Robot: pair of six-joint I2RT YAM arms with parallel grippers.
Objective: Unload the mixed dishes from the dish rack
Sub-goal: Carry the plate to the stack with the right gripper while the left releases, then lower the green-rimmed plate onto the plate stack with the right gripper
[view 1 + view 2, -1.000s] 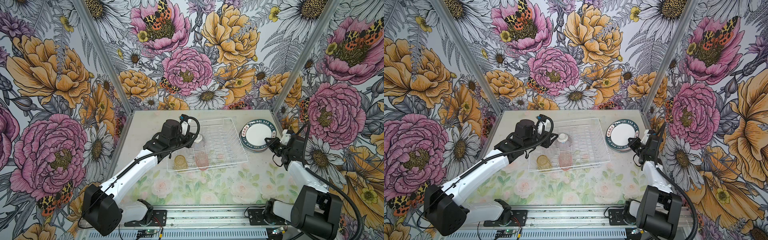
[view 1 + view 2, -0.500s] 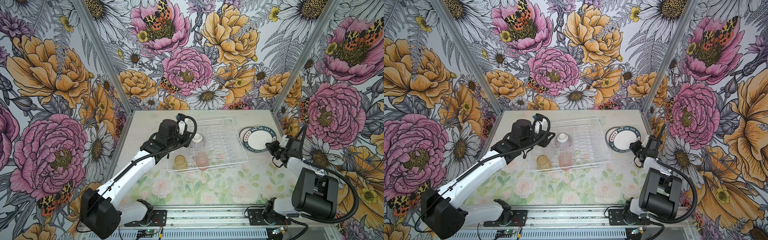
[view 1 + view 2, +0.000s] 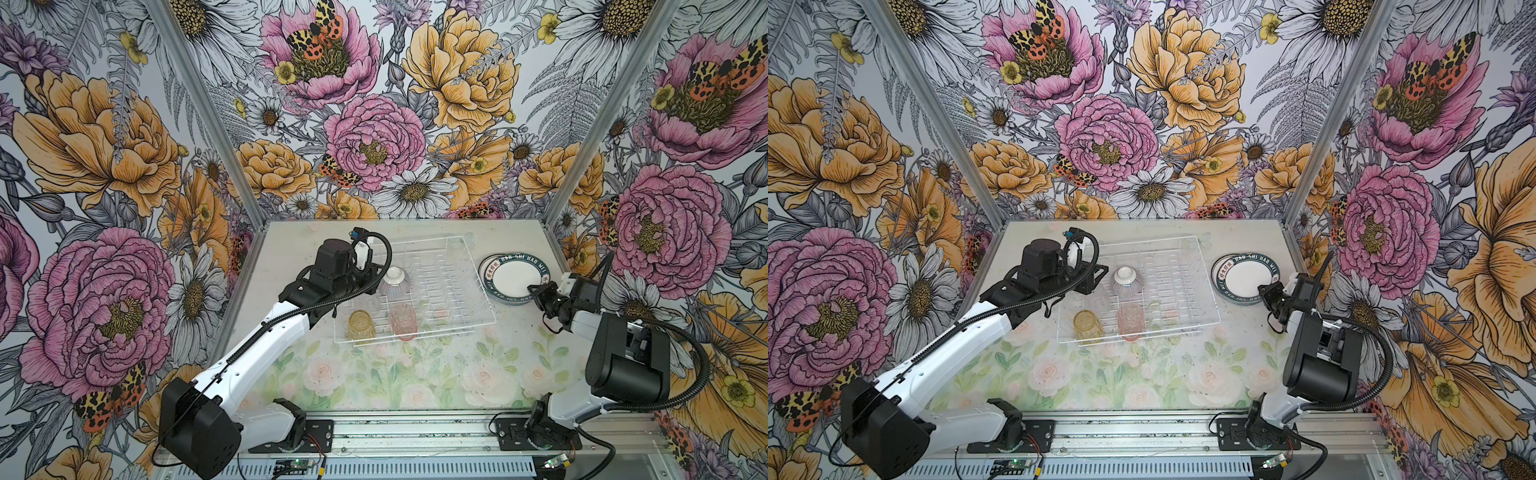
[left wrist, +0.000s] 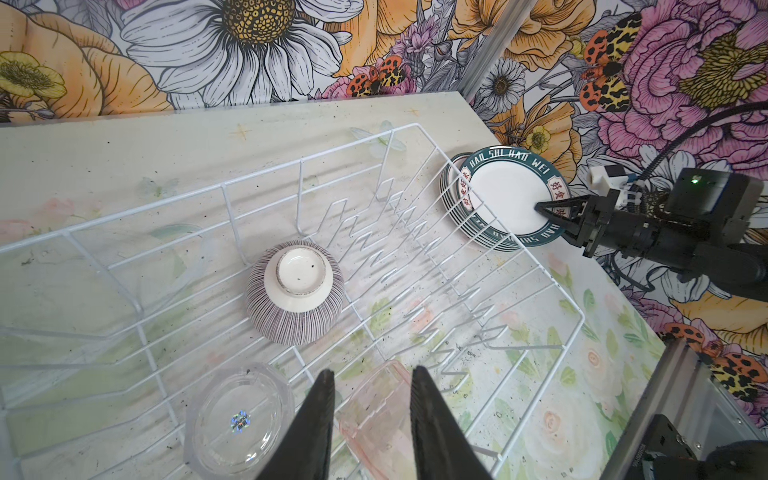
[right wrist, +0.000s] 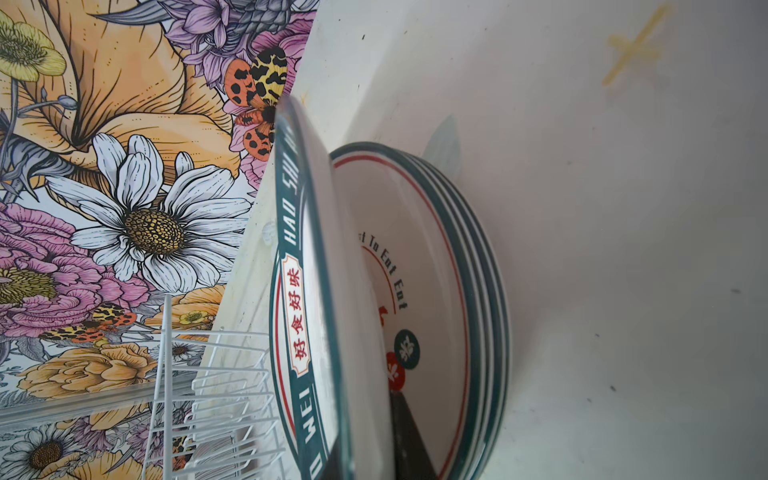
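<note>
White wire dish rack (image 3: 457,286): bowl (image 3: 394,280), yellow tumbler (image 3: 361,324), pink tumbler (image 3: 403,320), clear tumbler (image 4: 239,419) inside. At right edge of worktop (image 3: 415,374): plate stack (image 3: 484,284); right gripper (image 3: 534,289) clamps rim of tilted top plate (image 3: 509,276). Jaws of left gripper (image 4: 372,374) parted, empty, above rack.

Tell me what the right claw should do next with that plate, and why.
Probably ease down and open: the right claw grips the top plate by its rim, tilted over the plate stack, with a gap on the claw's side.
</note>
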